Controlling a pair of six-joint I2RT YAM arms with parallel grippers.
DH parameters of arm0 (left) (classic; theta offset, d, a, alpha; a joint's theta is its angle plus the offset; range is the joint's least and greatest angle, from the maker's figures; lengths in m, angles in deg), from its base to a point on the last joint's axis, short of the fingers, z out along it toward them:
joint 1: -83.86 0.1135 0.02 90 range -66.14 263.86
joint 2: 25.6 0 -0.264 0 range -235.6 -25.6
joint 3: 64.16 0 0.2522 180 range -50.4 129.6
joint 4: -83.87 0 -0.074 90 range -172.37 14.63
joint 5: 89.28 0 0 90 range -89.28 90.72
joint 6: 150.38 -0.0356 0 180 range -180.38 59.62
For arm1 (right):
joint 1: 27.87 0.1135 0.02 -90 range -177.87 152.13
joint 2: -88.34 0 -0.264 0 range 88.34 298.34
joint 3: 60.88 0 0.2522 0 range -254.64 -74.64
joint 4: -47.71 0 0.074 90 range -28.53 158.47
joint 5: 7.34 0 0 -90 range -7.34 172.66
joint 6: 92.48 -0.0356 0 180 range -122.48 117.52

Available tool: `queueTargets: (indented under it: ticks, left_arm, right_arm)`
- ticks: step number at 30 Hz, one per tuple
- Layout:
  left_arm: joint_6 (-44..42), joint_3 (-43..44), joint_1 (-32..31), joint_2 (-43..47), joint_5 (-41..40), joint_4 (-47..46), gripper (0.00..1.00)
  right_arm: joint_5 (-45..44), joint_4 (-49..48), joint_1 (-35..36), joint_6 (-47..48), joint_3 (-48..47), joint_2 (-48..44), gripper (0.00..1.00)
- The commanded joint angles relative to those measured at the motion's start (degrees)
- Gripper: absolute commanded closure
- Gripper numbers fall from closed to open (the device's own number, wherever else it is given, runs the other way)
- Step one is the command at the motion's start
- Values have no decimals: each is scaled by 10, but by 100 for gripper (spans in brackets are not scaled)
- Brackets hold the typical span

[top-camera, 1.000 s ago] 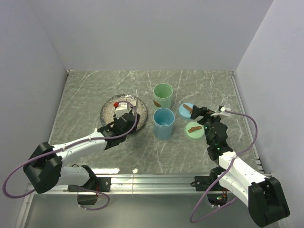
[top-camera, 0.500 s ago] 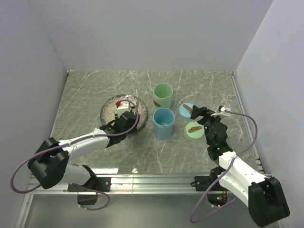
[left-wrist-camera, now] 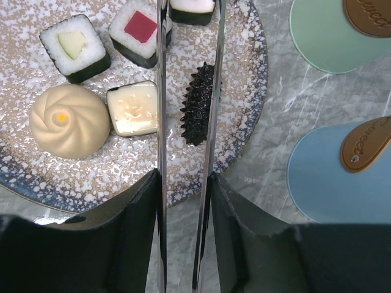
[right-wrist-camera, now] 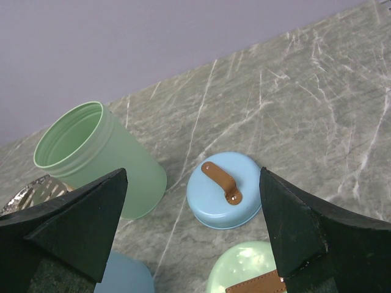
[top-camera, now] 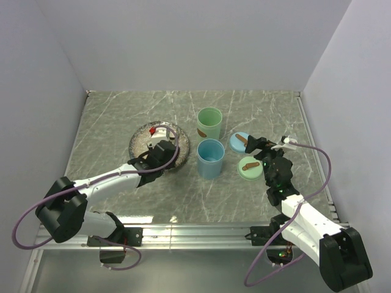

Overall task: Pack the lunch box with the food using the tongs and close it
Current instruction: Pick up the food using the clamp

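My left gripper (left-wrist-camera: 186, 177) (top-camera: 157, 157) is shut on the silver tongs (left-wrist-camera: 161, 91), one finger pressing each arm. Both arms reach out over the speckled plate (left-wrist-camera: 241, 131) (top-camera: 139, 139). A dark spiky oblong piece (left-wrist-camera: 198, 104) lies between the tong arms. Left of it are a white cube (left-wrist-camera: 133, 108), a beige bun (left-wrist-camera: 70, 120), a green-centred roll (left-wrist-camera: 74, 47) and a red-topped roll (left-wrist-camera: 139, 33). The lunch box's green cup (top-camera: 209, 124) and blue cup (top-camera: 211, 159) stand open right of the plate. My right gripper (right-wrist-camera: 193, 174) (top-camera: 259, 146) hangs open above the lids.
A blue lid (right-wrist-camera: 225, 189) (top-camera: 240, 141) and a green lid (right-wrist-camera: 244, 274) (top-camera: 249, 166), each with a brown strap handle, lie right of the cups. The green cup (right-wrist-camera: 91, 155) stands left of the blue lid. A metal rail runs along the table's near edge.
My left gripper has edged forward and right over the plate, and the tong arms have drawn slightly closer together. The right arm has not moved.
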Motion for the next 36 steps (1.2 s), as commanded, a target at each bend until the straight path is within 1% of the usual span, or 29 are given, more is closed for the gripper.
queueTargets:
  ticks: [1, 10, 15, 18, 19, 22, 25, 30, 36]
  left_arm:
    - [-7, 30, 1, 3, 10, 1, 57]
    - [-16, 70, 6, -44, 29, 32, 55]
    - [-14, 79, 7, -55, 22, 45, 56]
    - [-14, 78, 7, -51, 22, 46, 58]
    - [-13, 78, 8, -50, 22, 46, 62]
    - [-13, 77, 9, -44, 16, 45, 69]
    - [-14, 73, 10, -31, 12, 34, 73]
    - [-21, 72, 11, 11, -7, 14, 75]
    - [-42, 72, 21, 67, -11, -11, 76]
  right_arm:
    - [-8, -15, 4, 4, 2, -3, 5]
    - [-13, -7, 3, 5, 7, -18, 5]
    - [-16, -5, 3, 6, 9, -24, 5]
    - [-16, -4, 4, 6, 9, -24, 5]
    - [-16, -4, 4, 6, 10, -24, 5]
    - [-15, -4, 3, 6, 9, -24, 5]
    - [-16, -5, 3, 6, 9, -24, 5]
    - [-16, -4, 4, 5, 9, -24, 5]
    - [-16, -5, 3, 5, 6, -20, 5]
